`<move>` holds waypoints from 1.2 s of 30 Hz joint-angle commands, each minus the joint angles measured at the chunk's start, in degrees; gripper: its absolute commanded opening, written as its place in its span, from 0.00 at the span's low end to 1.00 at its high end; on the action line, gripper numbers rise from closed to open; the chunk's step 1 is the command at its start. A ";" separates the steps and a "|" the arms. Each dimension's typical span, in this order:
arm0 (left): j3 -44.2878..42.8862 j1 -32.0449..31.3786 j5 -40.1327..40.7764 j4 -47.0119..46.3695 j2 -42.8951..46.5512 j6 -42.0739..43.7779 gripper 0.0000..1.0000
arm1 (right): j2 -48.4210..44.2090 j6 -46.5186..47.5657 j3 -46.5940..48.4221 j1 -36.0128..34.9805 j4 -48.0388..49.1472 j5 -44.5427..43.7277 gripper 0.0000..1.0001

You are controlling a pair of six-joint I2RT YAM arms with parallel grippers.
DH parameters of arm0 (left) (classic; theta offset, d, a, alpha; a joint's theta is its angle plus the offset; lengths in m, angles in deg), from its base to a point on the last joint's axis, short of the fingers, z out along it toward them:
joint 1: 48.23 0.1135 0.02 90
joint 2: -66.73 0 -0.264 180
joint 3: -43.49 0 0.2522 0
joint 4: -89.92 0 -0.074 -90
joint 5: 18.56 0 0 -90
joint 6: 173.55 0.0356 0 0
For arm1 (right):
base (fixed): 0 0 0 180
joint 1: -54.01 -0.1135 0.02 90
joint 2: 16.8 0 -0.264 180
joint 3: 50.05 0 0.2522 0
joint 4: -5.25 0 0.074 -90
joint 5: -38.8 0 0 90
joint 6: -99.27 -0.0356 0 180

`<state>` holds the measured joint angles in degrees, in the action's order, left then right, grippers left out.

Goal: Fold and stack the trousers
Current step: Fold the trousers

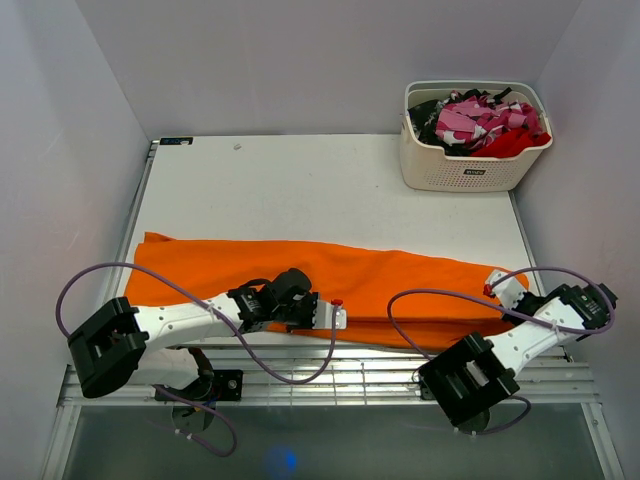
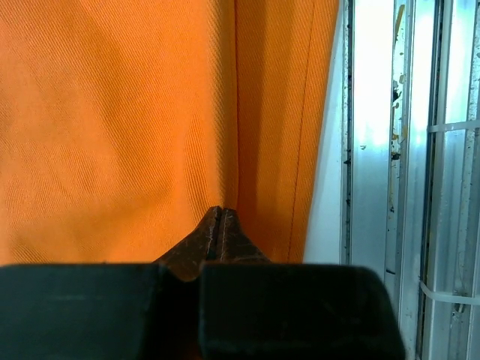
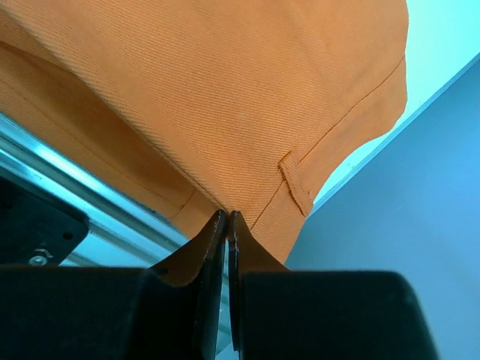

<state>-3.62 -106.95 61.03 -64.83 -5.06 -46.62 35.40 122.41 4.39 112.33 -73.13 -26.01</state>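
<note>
The bright-orange trousers (image 1: 330, 270) lie as a long band across the near half of the table, from the left edge to the right. My left gripper (image 1: 338, 316) sits at their near edge around the middle. In the left wrist view its jaws (image 2: 221, 214) are closed, with a crease of orange cloth (image 2: 112, 135) running up from the tips. My right gripper (image 1: 494, 288) is at the right end. In the right wrist view its jaws (image 3: 227, 217) are closed on the cloth edge (image 3: 225, 90), beside a belt loop (image 3: 298, 184).
A white laundry basket (image 1: 470, 172) stands at the back right, holding red, pink-patterned and black clothes (image 1: 480, 122). A slotted metal rail (image 1: 340, 375) runs along the table's near edge. Grey walls close in left, right and back.
</note>
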 commanded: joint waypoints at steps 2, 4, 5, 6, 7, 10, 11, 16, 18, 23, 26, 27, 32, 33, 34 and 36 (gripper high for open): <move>-0.15 0.36 0.50 5.55 0.95 -0.10 0.00 | -2.72 37.40 -4.53 3.63 0.55 -7.42 0.08; -0.32 0.27 -1.79 7.40 0.34 0.34 0.00 | -3.25 39.16 -7.62 3.99 1.16 -10.84 0.08; -0.23 0.18 -3.11 8.37 -0.01 0.16 0.00 | -3.60 39.87 -11.03 3.90 3.08 -11.82 0.08; -0.23 0.18 -3.47 8.81 -0.54 0.16 0.00 | -4.38 40.31 -12.89 3.99 4.58 -12.53 0.08; -0.32 0.18 -3.56 8.82 -1.76 -0.10 0.00 | -4.91 40.66 -14.65 3.99 6.33 -13.06 0.08; -1.37 0.18 -2.95 9.17 -4.93 0.07 0.00 | -6.15 41.28 -20.20 3.90 13.97 -11.32 0.08; -2.59 0.18 -2.25 9.43 -7.81 -0.01 0.00 | -5.54 41.19 -21.25 3.81 15.74 -10.43 0.08; -7.43 2.73 -1.10 9.70 -15.13 -1.59 0.00 | -0.80 39.09 -18.99 2.76 23.65 -5.68 0.08; -10.41 4.40 -2.32 10.48 -17.23 -0.99 0.00 | 2.45 36.29 -13.74 1.28 22.71 -3.93 0.08; -13.85 6.25 -4.17 12.15 -19.70 0.34 0.00 | 8.95 29.16 -2.20 -2.86 17.42 -1.72 0.08; -15.69 7.03 -4.52 12.16 -22.86 -0.71 0.00 | 10.46 25.64 -3.06 -7.08 21.44 -4.79 0.08; -16.40 7.30 -4.61 12.42 -23.91 -1.33 0.00 | 10.46 25.11 -4.20 -8.91 22.94 -6.10 0.08; -21.40 11.50 -3.39 13.65 -31.73 -7.38 0.00 | 11.33 17.93 -11.84 -16.38 36.10 -9.19 0.08; -22.37 12.48 -3.30 14.09 -33.05 -8.18 0.00 | 12.12 15.99 -12.21 -17.62 38.06 -10.24 0.08; -23.34 13.53 -3.47 14.70 -34.11 -9.06 0.00 | 14.13 14.23 -12.04 -18.50 39.30 -10.60 0.08; -25.36 16.43 -4.78 14.62 -36.14 -10.82 0.00 | 16.34 8.52 -9.16 -20.53 40.80 -11.39 0.08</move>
<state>-29.82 -95.02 50.71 -54.89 -34.87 -54.34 49.37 122.74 -7.15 93.99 -40.80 -35.82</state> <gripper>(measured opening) 0.019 0.080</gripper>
